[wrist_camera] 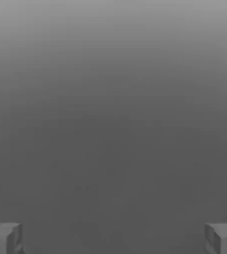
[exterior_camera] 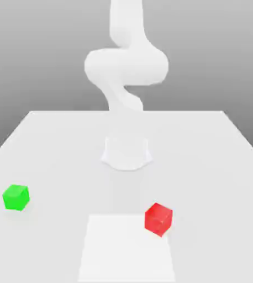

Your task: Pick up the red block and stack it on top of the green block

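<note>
- the red block point(exterior_camera: 158, 219) sits right of centre in the exterior view, in the near part of the table point(exterior_camera: 57, 143), turned so that a corner edge points roughly at the camera.
- it overlaps the far corner of a brighter white patch point(exterior_camera: 126, 251) on the exterior view's right (the patch is a pale four-sided shape, wider at its near end).
- the green block point(exterior_camera: 16, 197) is well apart from the red one, out by the exterior view's left edge and a little farther from the camera – nothing lies on top of it.
- so the two blocks are separate, with the red one not stacked on the green.
- the gripper point(wrist_camera: 113, 239) has its jaws wide open in the hand view, one finger at each side of the picture, and nothing is held between them.
- past the fingers the hand view has a plain grey backdrop point(wrist_camera: 113, 109), paler at one end and darker toward the fingers.
- the white arm point(exterior_camera: 126, 66) rises from its base point(exterior_camera: 126, 153) in the middle of the table, behind both blocks – it bends through a broad, rounded joint and runs out of the exterior view at the top.
</note>
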Controlling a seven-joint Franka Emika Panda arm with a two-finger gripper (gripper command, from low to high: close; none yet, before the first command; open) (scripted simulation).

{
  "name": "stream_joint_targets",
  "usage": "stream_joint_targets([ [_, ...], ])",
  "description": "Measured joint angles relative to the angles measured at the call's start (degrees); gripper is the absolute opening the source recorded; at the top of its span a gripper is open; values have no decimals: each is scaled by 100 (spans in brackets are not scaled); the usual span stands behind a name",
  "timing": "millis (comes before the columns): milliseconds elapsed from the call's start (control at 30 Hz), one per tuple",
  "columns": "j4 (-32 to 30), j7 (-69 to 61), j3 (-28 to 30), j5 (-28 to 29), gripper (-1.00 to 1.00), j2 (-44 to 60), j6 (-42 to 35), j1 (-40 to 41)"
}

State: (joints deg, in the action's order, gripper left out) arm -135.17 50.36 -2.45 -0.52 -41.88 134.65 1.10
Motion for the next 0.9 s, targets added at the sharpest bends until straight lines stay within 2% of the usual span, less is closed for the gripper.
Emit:
stream_joint_targets([
  [567,-2732,4011,-1618,-260,0,3565,2465,452],
  [700,-2807,4793,-1472,412,0,4469,3161,423],
  [833,-2698,5461,-678,1311,0,5249,3792,-160],
  [867,-2680,5545,-517,1427,-100,5377,3898,-292],
  [900,-2680,5545,-517,1427,-100,5377,3898,-292],
])
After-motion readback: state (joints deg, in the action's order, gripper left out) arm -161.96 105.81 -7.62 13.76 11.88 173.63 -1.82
